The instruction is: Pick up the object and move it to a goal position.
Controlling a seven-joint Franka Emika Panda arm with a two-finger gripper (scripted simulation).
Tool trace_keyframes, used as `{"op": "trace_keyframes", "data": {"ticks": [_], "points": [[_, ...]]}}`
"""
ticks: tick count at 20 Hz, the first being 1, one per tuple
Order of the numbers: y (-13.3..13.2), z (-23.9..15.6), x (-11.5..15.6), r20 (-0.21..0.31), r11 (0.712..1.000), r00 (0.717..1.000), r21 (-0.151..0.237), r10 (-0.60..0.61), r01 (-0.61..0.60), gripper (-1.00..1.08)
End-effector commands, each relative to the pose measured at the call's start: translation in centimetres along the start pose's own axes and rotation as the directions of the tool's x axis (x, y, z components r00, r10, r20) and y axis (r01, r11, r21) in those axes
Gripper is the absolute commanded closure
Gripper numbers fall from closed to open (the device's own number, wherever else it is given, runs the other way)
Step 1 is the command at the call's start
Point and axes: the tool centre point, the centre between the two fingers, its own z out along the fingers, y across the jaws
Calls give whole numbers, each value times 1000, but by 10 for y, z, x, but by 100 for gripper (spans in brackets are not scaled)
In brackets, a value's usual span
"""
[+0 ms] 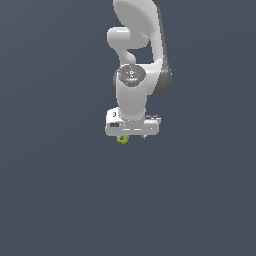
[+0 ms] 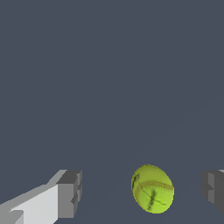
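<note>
The object is a small yellow-green ball (image 2: pixel 152 189) with thin dark seam lines. In the wrist view it lies on the grey floor between my two fingertips, with a gap on each side and closer to one fingertip (image 2: pixel 213 188) than to the other (image 2: pixel 70 194). My gripper (image 2: pixel 142 191) is open above it and touches nothing. In the exterior view most of the ball (image 1: pixel 123 139) shows under the white hand, toward the exterior view's left side of the gripper (image 1: pixel 131 136); the fingers are mostly hidden there.
The white arm (image 1: pixel 136 60) rises straight above the hand. A plain dark grey floor (image 1: pixel 60 190) surrounds it, with no other objects in either view.
</note>
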Motion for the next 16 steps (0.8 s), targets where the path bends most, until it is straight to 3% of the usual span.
{"op": "trace_keyframes", "data": {"ticks": [1, 10, 16], "points": [[0, 0, 0, 0, 1000, 1000, 0, 0, 0, -92], [21, -12, 4, -9, 998, 998, 11, 66, -66, -92], [21, -11, 3, -9, 998, 998, 10, 65, -65, -92]]}}
